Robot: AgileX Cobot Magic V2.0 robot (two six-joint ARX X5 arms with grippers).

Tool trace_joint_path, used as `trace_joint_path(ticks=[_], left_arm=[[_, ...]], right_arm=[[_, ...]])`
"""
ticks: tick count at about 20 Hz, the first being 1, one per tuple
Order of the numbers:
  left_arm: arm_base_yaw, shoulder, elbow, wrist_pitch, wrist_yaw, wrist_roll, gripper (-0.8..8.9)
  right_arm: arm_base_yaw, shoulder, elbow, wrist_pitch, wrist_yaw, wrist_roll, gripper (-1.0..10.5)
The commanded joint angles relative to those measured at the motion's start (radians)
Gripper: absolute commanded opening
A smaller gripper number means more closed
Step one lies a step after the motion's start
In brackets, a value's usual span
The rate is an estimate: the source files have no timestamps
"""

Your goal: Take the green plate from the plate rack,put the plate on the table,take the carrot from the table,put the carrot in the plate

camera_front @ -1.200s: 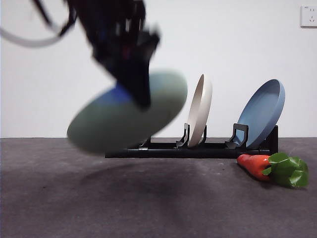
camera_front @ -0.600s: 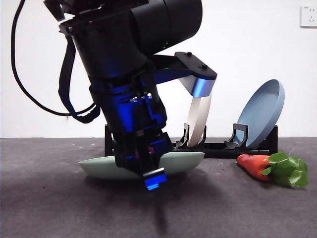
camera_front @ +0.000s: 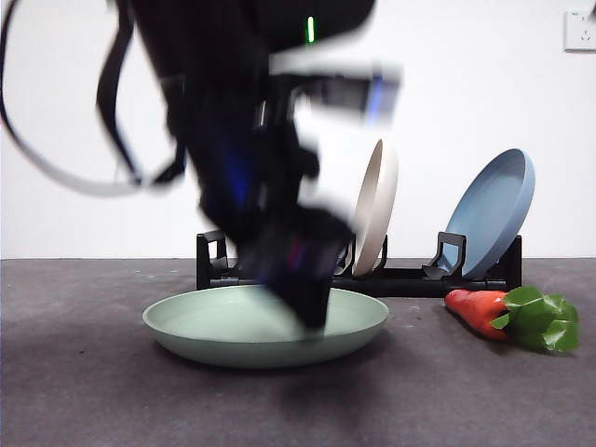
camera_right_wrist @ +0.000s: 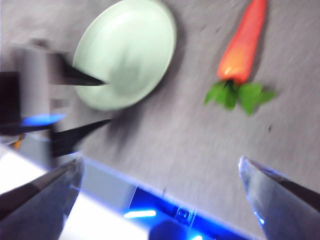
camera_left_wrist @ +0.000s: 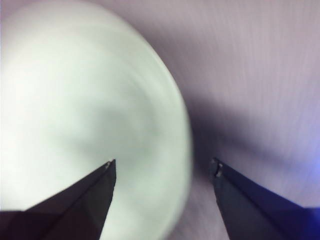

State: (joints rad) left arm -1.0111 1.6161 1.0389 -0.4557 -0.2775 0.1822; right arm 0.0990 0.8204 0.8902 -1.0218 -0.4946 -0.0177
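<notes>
The green plate lies flat on the table, in front of the plate rack. My left gripper hovers just over the plate's rim, open and blurred by motion, one jaw over the plate and one past its edge. To the right of the plate, the carrot lies on the table with its leaves pointing right. High above, my right gripper is open and empty, and its view takes in the plate, the carrot and the left gripper.
A beige plate and a blue plate stand upright in the rack. A white wall with a socket closes the back. Dark cables hang from the arm at the upper left.
The left gripper carried the tilted green plate down from the air and set it flat on the table. It has now let go and is moving off the plate.
</notes>
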Motion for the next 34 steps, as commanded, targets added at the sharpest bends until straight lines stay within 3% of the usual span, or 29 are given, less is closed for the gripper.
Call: trace_joint_path(ticks=[1, 4, 8, 12, 18, 19, 21, 27, 31, 34], left_arm=[[-0.003, -0.121, 0.047, 0.006, 0.028, -0.165, 3.21], [-0.003, -0.294, 0.083, -0.006, 0.076, -0.238, 3.20], [-0.003, -0.526, 0.089, -0.048, 0.076, -0.254, 3.19], [-0.003, -0.701, 0.089, -0.091, 0.076, -0.262, 3.19], [-0.003, -0.819, 0.089, -0.130, 0.075, -0.295, 3.19], [-0.003, -0.827, 0.089, -0.132, 0.075, -0.295, 3.19], [-0.003, -0.832, 0.089, -0.140, 0.075, -0.295, 3.19], [-0.003, -0.832, 0.089, -0.159, 0.072, -0.294, 3.19], [-0.003, -0.832, 0.089, -0.169, 0.071, -0.294, 3.19], [-0.003, -0.832, 0.089, -0.171, 0.071, -0.294, 3.19]], right_arm=[[0.002, 0.081, 0.002, 0.077, 0.004, 0.027, 5.9], [0.012, 0.241, 0.002, 0.195, 0.027, 0.028, 5.9], [0.079, 0.463, 0.002, 0.370, 0.184, 0.029, 5.9], [0.161, 0.644, 0.002, 0.551, 0.369, 0.079, 5.9], [0.247, 0.814, 0.002, 0.674, 0.492, 0.153, 5.9], [0.256, 0.832, 0.002, 0.679, 0.516, 0.168, 5.6], [0.264, 0.848, 0.002, 0.690, 0.554, 0.186, 3.8], [0.265, 0.848, 0.002, 0.700, 0.546, 0.194, 0.1], [0.284, 0.806, 0.002, 0.687, 0.545, 0.193, -0.2], [0.355, 0.659, 0.002, 0.679, 0.546, 0.204, -0.2]])
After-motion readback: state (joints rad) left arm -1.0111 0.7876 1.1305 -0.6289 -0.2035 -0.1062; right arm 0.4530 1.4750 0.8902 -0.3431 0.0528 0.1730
